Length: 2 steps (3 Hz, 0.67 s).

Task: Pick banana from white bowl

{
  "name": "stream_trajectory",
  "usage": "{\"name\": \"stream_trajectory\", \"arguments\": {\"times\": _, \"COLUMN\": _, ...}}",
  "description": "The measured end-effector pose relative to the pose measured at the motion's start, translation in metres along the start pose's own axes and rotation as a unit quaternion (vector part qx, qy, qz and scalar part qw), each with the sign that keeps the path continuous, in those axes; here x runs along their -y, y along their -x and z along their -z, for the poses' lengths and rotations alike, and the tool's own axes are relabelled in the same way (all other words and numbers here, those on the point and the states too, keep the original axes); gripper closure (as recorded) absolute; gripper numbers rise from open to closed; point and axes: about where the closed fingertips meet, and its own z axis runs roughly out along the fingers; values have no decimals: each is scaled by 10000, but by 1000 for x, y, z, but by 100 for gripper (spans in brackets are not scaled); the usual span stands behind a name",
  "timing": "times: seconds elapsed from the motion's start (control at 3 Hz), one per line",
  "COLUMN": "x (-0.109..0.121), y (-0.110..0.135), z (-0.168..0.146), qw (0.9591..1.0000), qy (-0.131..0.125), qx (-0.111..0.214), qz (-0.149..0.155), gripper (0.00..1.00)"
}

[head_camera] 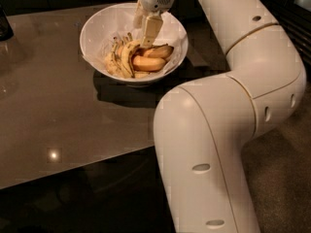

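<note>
Indoor room, prob. office or lab test area; can't tell which. Evidence: large glossy white bowl (97, 33) w/ fruit sits on a smooth, reflective grey-brown tabletop (58, 110). Right of & below the bowl there's speckled beige carpet-like floor (286, 183). A bulky white robot arm (218, 130) reaches in from the bowl's right, its gripper (144, 35) inside the bowl's rim. Dark object (4, 25) far left of bowl.
</note>
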Motion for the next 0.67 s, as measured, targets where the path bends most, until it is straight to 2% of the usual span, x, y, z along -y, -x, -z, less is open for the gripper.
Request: {"name": "stream_trajectory", "arguments": {"times": 0.67, "x": -3, "y": 1, "z": -4, "qw": 9998, "qy": 98, "qx": 70, "qz": -131, "gripper": 44}}
